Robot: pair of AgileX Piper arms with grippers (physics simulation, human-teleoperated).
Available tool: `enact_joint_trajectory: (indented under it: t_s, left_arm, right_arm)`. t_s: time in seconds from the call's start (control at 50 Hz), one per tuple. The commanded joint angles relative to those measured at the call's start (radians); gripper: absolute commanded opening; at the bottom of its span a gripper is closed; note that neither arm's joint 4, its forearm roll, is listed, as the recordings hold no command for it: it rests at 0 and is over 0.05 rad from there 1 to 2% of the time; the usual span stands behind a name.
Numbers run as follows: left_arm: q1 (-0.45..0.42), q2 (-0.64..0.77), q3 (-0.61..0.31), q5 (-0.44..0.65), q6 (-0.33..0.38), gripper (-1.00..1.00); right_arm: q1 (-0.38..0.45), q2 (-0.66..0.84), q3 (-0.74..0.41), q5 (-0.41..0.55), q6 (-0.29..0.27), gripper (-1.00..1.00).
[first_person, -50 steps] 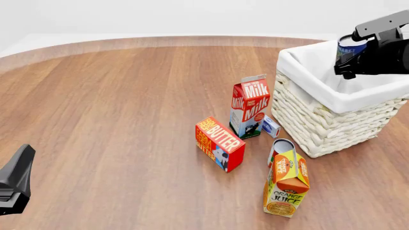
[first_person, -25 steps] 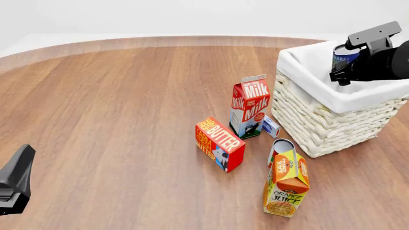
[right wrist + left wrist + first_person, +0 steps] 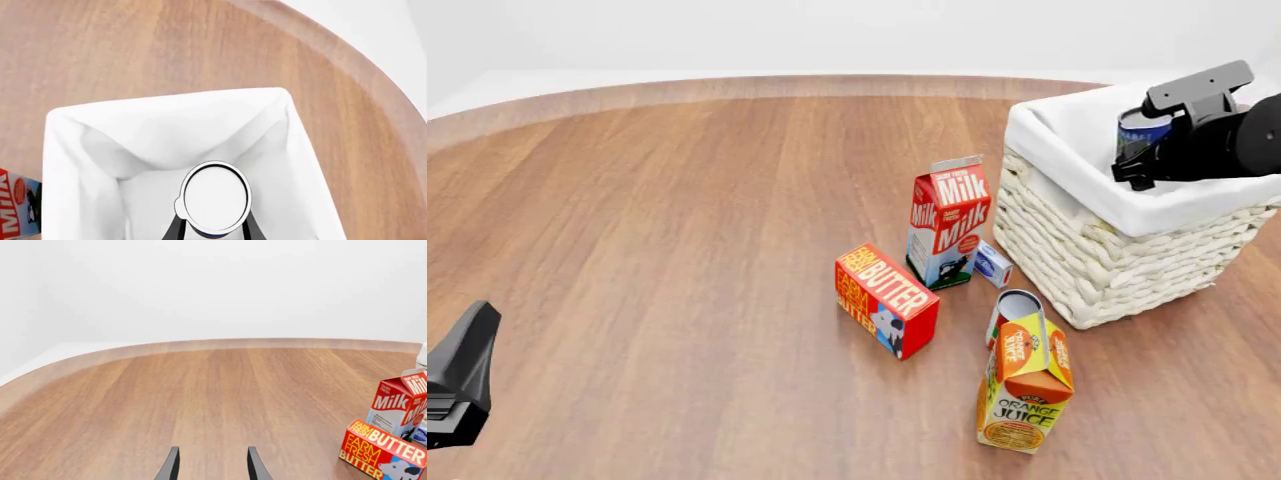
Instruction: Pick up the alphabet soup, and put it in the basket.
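The right gripper [image 3: 1145, 150] hangs over the open mouth of the basket [image 3: 1094, 250], its two dark fingers [image 3: 175, 231] closed on either side of the alphabet soup [image 3: 1138, 128]. In the right wrist view the can's flat silvery-white top [image 3: 215, 196] shows at a slant to the camera as an oval, taller than wide, and its long axis runs along the fingers and down into the white cloth lining. From the front, a strip of blue label shows just beside the gripper body, with the can inside the basket's rim line and above its floor; whether its base touches the lining cannot be told.

Outward from the basket, a milk carton [image 3: 949, 220] stands upright just beside its woven wall, with a small blue-and-white box [image 3: 993, 264] at its foot. A butter box [image 3: 885, 299] sits nearer on the wooden table [image 3: 667, 250], and an orange juice carton [image 3: 1026, 382] stands in front of a red-and-white can [image 3: 1010, 305].

The left gripper [image 3: 212, 467] sits well apart at the near left corner, fingertips spread with nothing between them.
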Motion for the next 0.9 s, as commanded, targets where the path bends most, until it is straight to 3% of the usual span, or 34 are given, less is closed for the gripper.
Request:
enact_joint_trajectory:
  t_s: [0.02,0.14,0.16,0.5,0.9]
  left_arm:
    - [0.000,0.000,0.000,0.000,0.000,1.00]
    - [0.000,0.000,0.000,0.000,0.000,1.00]
    - [0.000,0.000,0.000,0.000,0.000,1.00]
    - [0.000,0.000,0.000,0.000,0.000,1.00]
    - [0.000,0.000,0.000,0.000,0.000,1.00]
  right_arm:
    - [-0.007,0.010,-0.002,-0.003,0.015,-1.00]
    - [-0.015,0.012,-0.009,-0.006,0.019,-1.00]
    - [-0.016,0.014,-0.012,-0.007,0.022,1.00]
    - [-0.021,0.017,-0.019,-0.014,0.026,1.00]
    - [0.002,-0.086,0.042,-0.021,0.066,1.00]
